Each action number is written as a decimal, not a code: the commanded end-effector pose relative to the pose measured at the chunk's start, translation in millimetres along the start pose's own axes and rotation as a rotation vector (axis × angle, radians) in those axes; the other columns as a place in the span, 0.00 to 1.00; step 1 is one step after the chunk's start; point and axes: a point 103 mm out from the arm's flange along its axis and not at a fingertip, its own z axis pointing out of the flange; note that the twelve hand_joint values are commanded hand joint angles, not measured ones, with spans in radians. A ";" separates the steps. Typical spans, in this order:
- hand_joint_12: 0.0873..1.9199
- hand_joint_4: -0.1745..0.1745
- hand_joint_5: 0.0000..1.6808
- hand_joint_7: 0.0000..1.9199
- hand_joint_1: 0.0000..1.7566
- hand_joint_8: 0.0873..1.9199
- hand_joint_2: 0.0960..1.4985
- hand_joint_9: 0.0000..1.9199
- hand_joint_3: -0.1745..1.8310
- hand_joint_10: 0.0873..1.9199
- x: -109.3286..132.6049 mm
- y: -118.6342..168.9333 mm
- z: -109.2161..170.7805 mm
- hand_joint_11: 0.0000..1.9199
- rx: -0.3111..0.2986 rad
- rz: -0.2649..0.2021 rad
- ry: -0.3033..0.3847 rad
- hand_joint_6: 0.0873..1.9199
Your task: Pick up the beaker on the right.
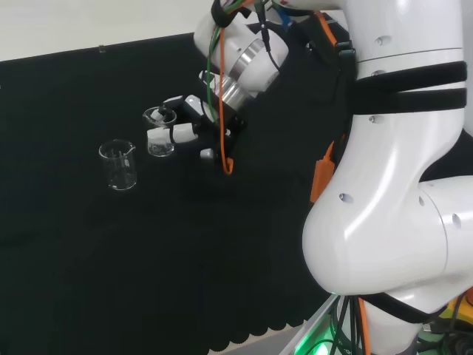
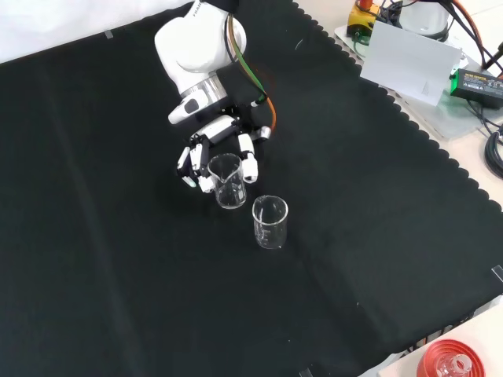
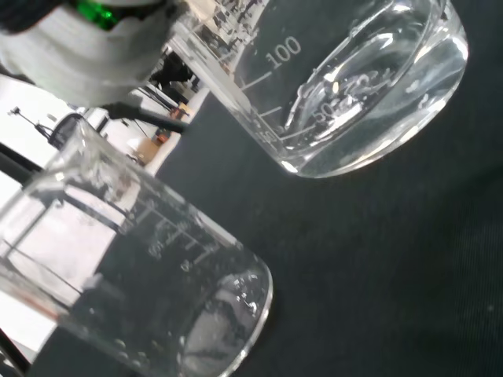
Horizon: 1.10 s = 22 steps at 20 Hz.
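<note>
The table [image 2: 94, 236], draped in black cloth, carries two clear glass beakers; the black and white robot hand [image 2: 206, 157] has its fingers [image 2: 248, 163] curled round the farther clear glass beaker [image 2: 225, 181], gripping its sides; the second clear glass beaker [image 2: 269, 221] stands free near the robot hand, upright on the cloth.

The arm [image 1: 384, 185] is white and rounded, with black straps, orange and green cables, perhaps a silver wrist ring.
</note>
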 end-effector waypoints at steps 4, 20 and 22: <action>0.62 1.00 0.73 0.74 0.62 0.05 0.60 0.61 0.16 0.12 0.9 -8.2 -36.5 0.27 0.041 -0.058 -0.136 0.29; 0.60 1.00 0.75 0.78 0.63 0.02 0.56 0.64 0.20 0.10 11.4 -15.7 -64.3 0.32 0.113 -0.043 -0.296 0.26; 0.59 1.00 0.75 0.78 0.63 0.01 0.55 0.64 0.21 0.09 14.7 -17.2 -67.4 0.33 0.123 -0.045 -0.307 0.26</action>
